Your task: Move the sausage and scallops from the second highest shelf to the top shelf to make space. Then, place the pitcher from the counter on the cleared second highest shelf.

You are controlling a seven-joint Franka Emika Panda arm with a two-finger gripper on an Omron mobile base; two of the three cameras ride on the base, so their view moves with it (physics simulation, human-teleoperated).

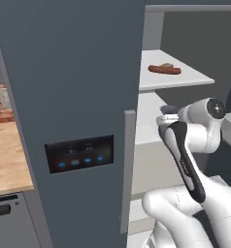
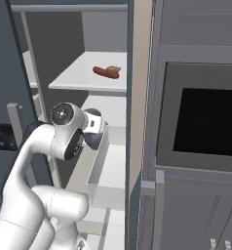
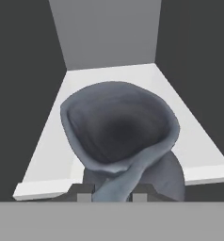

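The fridge (image 1: 64, 97) stands open, with the sausage (image 1: 164, 69) and scallops (image 2: 114, 69) already on the top shelf (image 2: 79, 78). The pitcher (image 3: 118, 136) hangs over the shelf below, the gripper (image 3: 113, 196) pinched shut on its loop handle. It looks rigid, smooth and fairly heavy, so a handle hold may let it swing.

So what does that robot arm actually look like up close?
The arm is glossy white, built of rounded, tube-like segments. A black strip runs along one link, and dark round caps with pale centres mark its joints. The gripper ends in two small dark grey jaws.
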